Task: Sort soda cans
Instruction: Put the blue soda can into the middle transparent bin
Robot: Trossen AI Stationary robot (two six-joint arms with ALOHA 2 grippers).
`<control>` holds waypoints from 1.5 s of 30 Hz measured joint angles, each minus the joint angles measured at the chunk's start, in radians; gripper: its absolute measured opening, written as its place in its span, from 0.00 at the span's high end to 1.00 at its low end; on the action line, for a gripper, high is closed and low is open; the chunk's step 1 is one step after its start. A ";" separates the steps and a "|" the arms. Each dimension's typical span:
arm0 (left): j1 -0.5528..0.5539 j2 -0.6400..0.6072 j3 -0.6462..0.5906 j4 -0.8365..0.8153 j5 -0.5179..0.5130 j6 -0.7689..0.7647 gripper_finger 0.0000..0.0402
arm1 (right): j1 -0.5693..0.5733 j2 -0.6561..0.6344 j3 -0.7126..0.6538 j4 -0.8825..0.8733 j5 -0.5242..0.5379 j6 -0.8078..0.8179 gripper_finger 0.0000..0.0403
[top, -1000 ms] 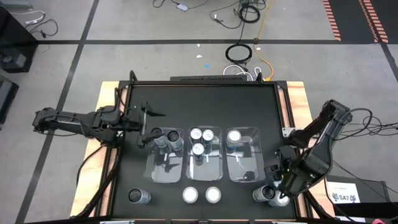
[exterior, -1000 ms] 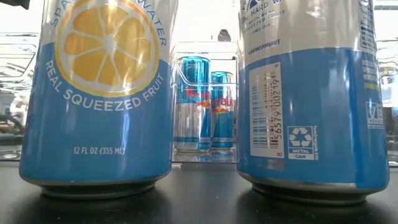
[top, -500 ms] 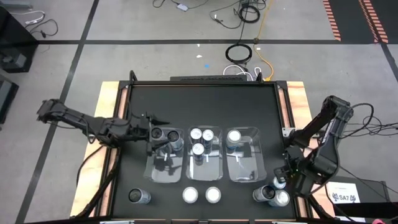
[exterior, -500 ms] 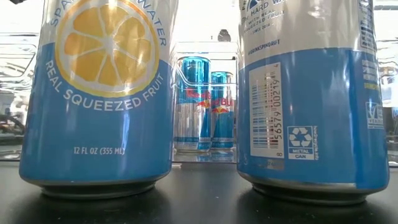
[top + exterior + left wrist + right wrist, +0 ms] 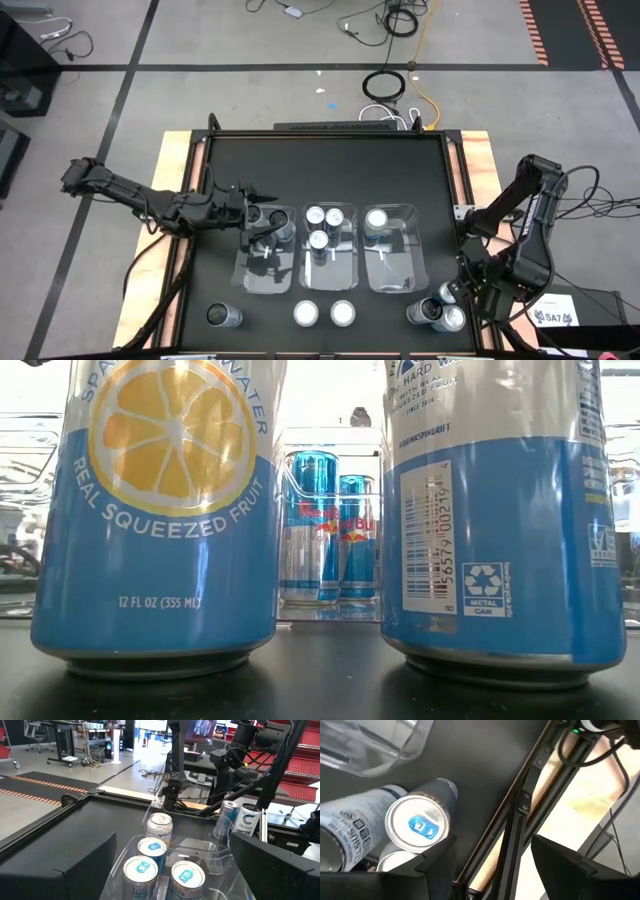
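Note:
Three clear bins stand in a row mid-table. The left bin (image 5: pixel 266 250) holds two dark soda cans (image 5: pixel 280 217), the middle bin three silver cans (image 5: pixel 320 240), and the right bin one can (image 5: pixel 377 218). My left gripper (image 5: pixel 258 212) hovers level and open over the left bin; its wrist view looks across the binned cans (image 5: pixel 151 847). Along the near edge stand a dark can (image 5: pixel 222 316), two white-topped cans (image 5: pixel 306 314) and a cluster of three cans (image 5: pixel 447 292) at the right. My right gripper (image 5: pixel 468 290) points down, open, beside that cluster over the table's right rail.
The table's right frame rail (image 5: pixel 520 815) runs between my right gripper's fingers (image 5: pixel 385 885). A blue-tabbed can (image 5: pixel 417 827) stands just beside one finger. In the low view two big blue cans (image 5: pixel 160 510) stand close, with slim cans (image 5: pixel 310 525) in a bin behind.
My left gripper has moved toward the table's right edge, over the left bin, rolling a little. My right gripper has moved toward the table's right edge, off the cluster of cans, uncovering one of them. No can has moved.

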 joint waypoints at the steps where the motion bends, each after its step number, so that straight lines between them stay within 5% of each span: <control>1: 0.000 0.000 0.000 0.000 0.000 0.000 0.01 | 0.000 0.000 0.000 0.008 0.000 -0.012 0.40; 12: 0.000 0.000 0.000 0.000 -0.001 0.001 0.01 | -0.002 0.000 0.000 0.161 0.009 -0.205 0.40; 45: 0.000 0.000 0.000 -0.001 -0.003 -0.001 0.01 | -0.002 0.005 0.000 0.231 0.158 -0.197 0.32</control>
